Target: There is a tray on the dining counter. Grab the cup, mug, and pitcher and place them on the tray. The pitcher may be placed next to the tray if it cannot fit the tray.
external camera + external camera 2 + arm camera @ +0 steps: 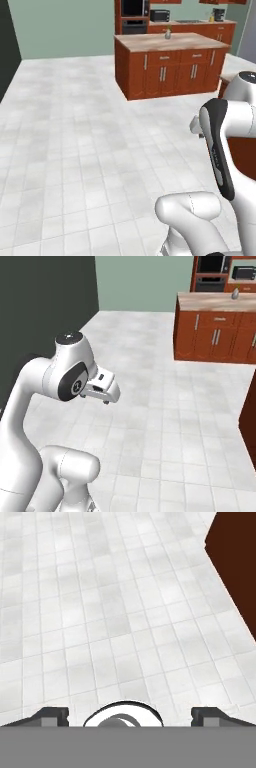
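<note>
1. Overhead: gripper (128, 716), jaws wide apart, empty, aimed at tiled floor (100, 612).
2. Cabinet (235, 567) at 2 o'clock in hand view.
3. Tray, cup, mug, pitcher: location cannot be told.

White tiled floor (75, 150) w/ pale grey mottling across most of the room. Back wall (65, 25) muted green; dark panel (45, 301) at left edge. Red-brown wood island (170, 65) w/ light marbled top, steel handles. Behind it, built-in oven (134, 15) & microwave (160, 15) in matching cabinets.
</note>
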Motion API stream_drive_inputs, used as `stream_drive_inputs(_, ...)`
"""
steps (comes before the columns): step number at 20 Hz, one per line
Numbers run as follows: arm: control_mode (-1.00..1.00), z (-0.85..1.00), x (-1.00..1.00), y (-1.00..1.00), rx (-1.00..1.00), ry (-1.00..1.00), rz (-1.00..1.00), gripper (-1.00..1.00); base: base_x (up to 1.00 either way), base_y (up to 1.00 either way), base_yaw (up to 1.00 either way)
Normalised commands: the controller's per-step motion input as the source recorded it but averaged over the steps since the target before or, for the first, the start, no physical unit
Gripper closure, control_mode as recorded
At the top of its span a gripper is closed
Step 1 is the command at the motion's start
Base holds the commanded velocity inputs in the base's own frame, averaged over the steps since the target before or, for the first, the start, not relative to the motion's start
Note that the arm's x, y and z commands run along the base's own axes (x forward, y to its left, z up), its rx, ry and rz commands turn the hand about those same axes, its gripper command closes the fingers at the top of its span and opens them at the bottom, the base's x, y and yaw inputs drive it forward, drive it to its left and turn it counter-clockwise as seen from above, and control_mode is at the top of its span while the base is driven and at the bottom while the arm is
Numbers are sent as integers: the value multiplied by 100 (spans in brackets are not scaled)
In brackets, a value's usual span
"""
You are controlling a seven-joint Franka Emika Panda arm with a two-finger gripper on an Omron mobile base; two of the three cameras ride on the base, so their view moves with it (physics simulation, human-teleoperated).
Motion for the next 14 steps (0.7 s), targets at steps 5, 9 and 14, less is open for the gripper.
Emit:
stream_drive_inputs(5, 100, 0, 0, 0, 0, 0, 0, -100, 100, 100, -16)
stream_drive_inputs(9, 100, 0, 0, 0, 0, 0, 0, -100, 100, 96, -15)
stream_drive_inputs(14, 100, 0, 0, 0, 0, 0, 0, -100, 100, 89, -12)
